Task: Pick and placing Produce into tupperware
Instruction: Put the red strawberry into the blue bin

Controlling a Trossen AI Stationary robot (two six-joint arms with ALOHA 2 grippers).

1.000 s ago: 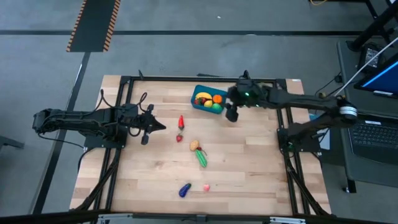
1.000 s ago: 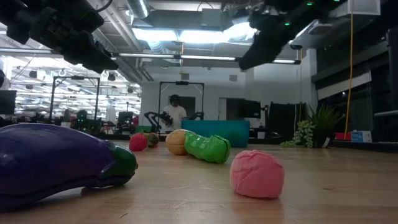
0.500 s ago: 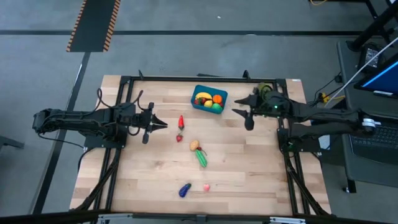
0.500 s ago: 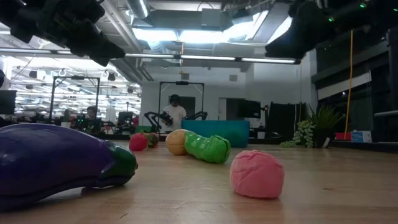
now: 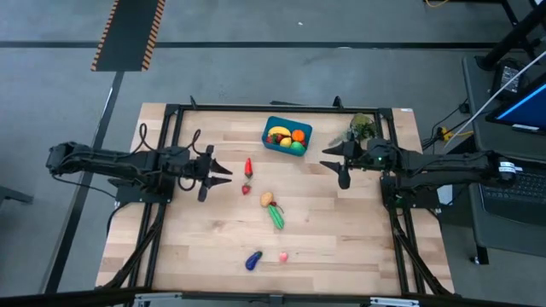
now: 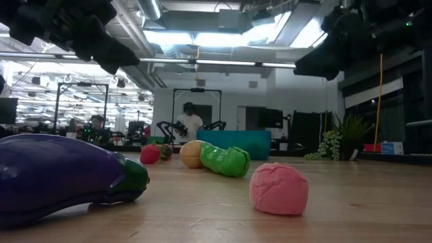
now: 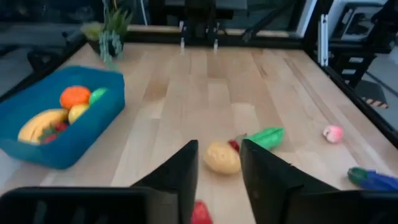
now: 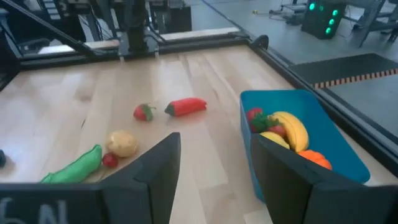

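Note:
The teal tupperware [image 5: 287, 136] stands at the table's far middle and holds a banana, an orange and other toy produce [image 8: 287, 132]. On the wood lie a red pepper [image 5: 248, 166], a strawberry [image 5: 246, 189], a potato [image 5: 267, 199], a green pod [image 5: 277, 217], a purple eggplant [image 5: 253, 260] and a pink piece [image 5: 282, 256]. My left gripper [image 5: 223, 170] hovers open just left of the pepper. My right gripper [image 5: 331, 162] hovers open to the right of the tupperware. Neither holds anything.
A leafy green sprig [image 5: 363, 128] sits at the far right of the table, behind my right gripper. A black frame [image 5: 256, 107] runs along the table's edges. Bare wood lies at the near left and near right. A person [image 6: 190, 123] stands in the room beyond.
My right gripper has drawn back from beside the tupperware toward the table's right edge and come down, staying open. My left gripper has opened its fingers, staying where it was beside the red pepper. The produce on the table has not moved.

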